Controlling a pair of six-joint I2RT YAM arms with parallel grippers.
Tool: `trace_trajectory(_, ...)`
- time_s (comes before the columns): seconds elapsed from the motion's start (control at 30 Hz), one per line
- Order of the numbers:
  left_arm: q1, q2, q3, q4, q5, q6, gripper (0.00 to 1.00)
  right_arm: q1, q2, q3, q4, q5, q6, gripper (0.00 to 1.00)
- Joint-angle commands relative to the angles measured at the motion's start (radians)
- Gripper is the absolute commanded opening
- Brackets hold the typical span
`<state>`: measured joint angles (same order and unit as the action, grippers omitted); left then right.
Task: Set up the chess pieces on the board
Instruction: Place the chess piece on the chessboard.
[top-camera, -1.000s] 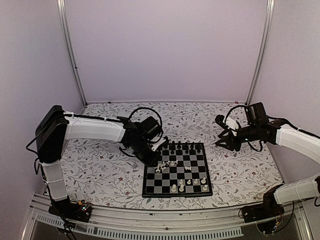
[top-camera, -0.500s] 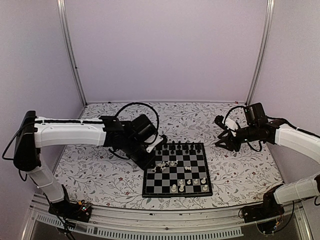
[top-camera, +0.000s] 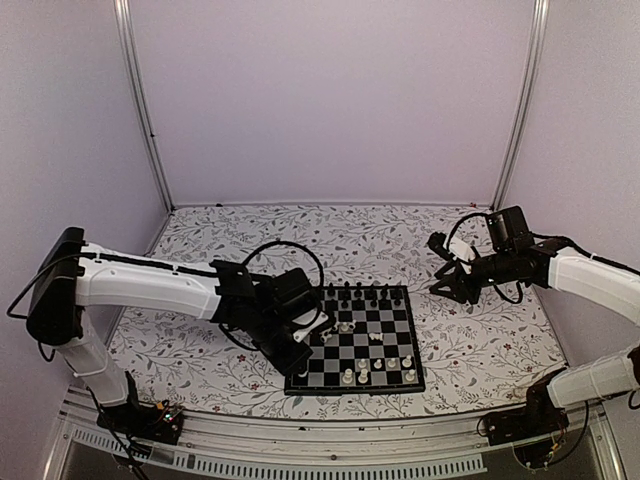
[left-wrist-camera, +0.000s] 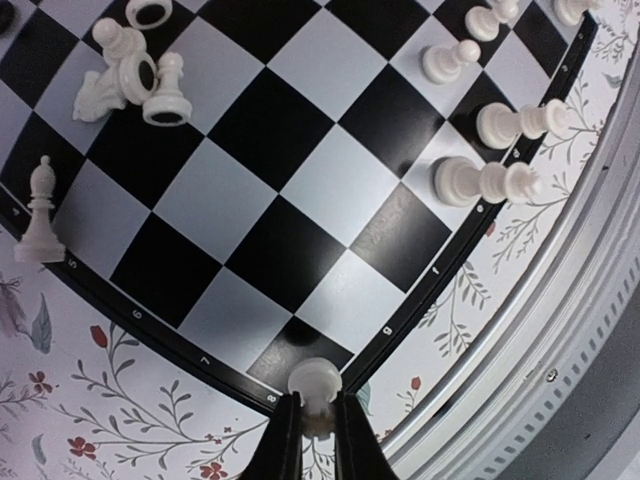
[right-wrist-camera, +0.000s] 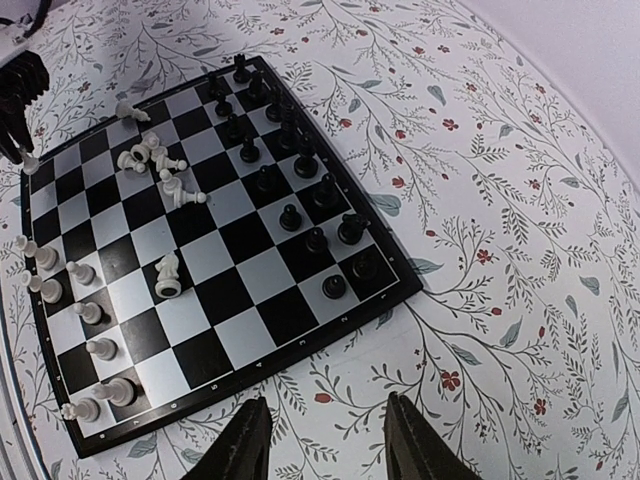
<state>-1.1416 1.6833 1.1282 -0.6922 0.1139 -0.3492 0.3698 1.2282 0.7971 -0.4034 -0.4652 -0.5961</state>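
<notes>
The board (top-camera: 398, 323) lies at table centre; it also shows in the left wrist view (left-wrist-camera: 300, 190) and the right wrist view (right-wrist-camera: 262, 263). Black pieces (top-camera: 360, 295) stand along its far rows. White pieces (top-camera: 382, 371) stand near its front edge, and several white pieces (top-camera: 335, 328) lie toppled mid-board. My left gripper (left-wrist-camera: 317, 420) is shut on a small white piece (left-wrist-camera: 316, 383) and holds it over the board's near left corner square. In the top view the left gripper (top-camera: 303, 358) is at that corner. My right gripper (right-wrist-camera: 325, 430) is open and empty over the cloth right of the board, as the top view (top-camera: 447, 281) shows.
A floral tablecloth (top-camera: 200, 340) covers the table. A metal rail (top-camera: 330, 455) runs along the near edge, close to the board's front. White walls and two upright posts (top-camera: 142, 110) close in the back and sides.
My left gripper has moved from the board's far left side down to its near left corner, carrying the white piece. The right arm has stayed put.
</notes>
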Motion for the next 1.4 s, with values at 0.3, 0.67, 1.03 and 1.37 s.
trace_trajectory(0.3, -0.014, 0.059, -0.008, -0.001, 0.010, 0.004, 0.07, -0.002, 0.013, -0.012, -0.015, -0.019, -0.013, 0.42)
trace_trajectory(0.67, -0.013, 0.057, -0.016, -0.015, 0.009, 0.002, 0.08, -0.001, 0.020, -0.009, -0.019, -0.024, -0.014, 0.42)
trace_trajectory(1.03, -0.014, 0.053, -0.013, -0.030, -0.001, 0.001, 0.35, -0.001, 0.022, -0.008, -0.020, -0.021, -0.014, 0.42)
trace_trajectory(1.37, 0.026, -0.051, 0.104, -0.106, -0.110, 0.092, 0.56, -0.002, 0.019, -0.007, -0.021, -0.017, -0.014, 0.42)
